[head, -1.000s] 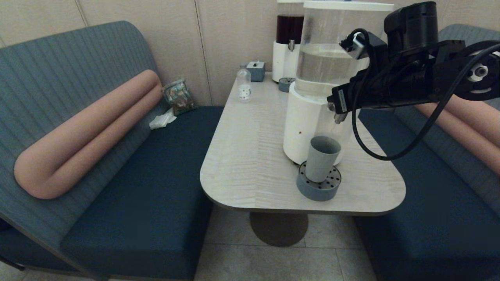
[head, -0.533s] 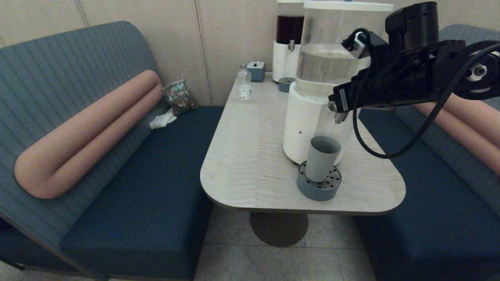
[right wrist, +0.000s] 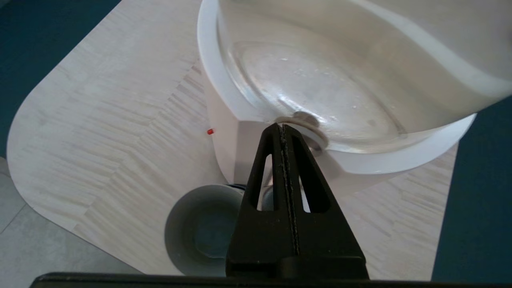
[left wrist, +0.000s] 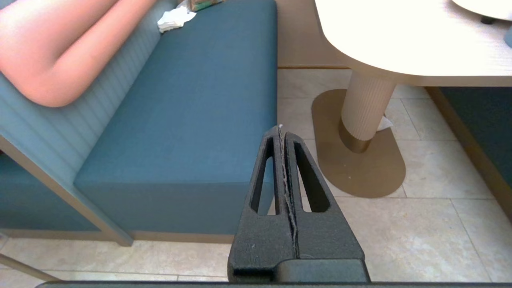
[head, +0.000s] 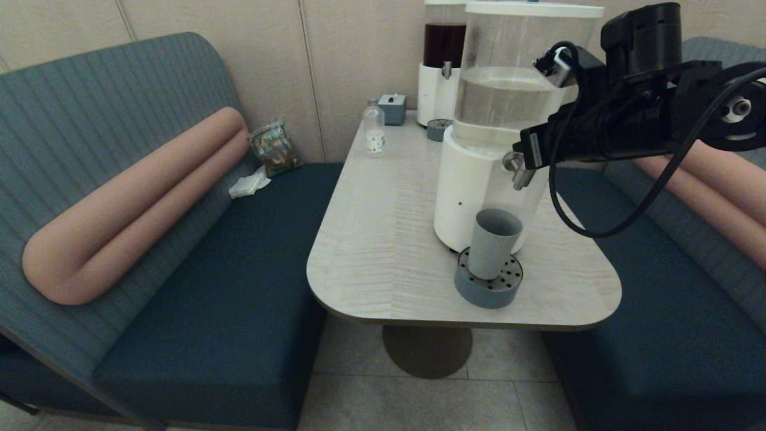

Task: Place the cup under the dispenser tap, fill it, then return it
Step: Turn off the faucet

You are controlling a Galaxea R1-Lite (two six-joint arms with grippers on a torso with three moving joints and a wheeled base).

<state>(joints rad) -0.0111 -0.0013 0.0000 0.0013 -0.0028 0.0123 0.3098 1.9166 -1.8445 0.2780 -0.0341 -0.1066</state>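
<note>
The cup is a plain grey-blue tumbler with no handle, slightly narrower at the bottom. It stands upright on the round grey-blue drip tray with a holed top, against the front of the large dispenser's white base. The metal tap juts from that base above the cup's open mouth. Above the base sits the clear tank, partly filled with clear liquid.

The right gripper hangs beside the tap, at the height of the seam between tank and base, with its two black fingers pressed flat together and nothing between them. In the head view the arm's dark body reaches in from the right and hides the fingertips. The right wrist view shows the closed tips just in front of the tank's bottom rim, and it looks down into the cup, which the fingers partly cover.

The left gripper appears only in its own wrist view. It is held above tabletop height in front of the blue bench seat and the table, with its fingers closed together on nothing. The table also carries a small clear bottle and a second, darker dispenser at the far end.
</note>
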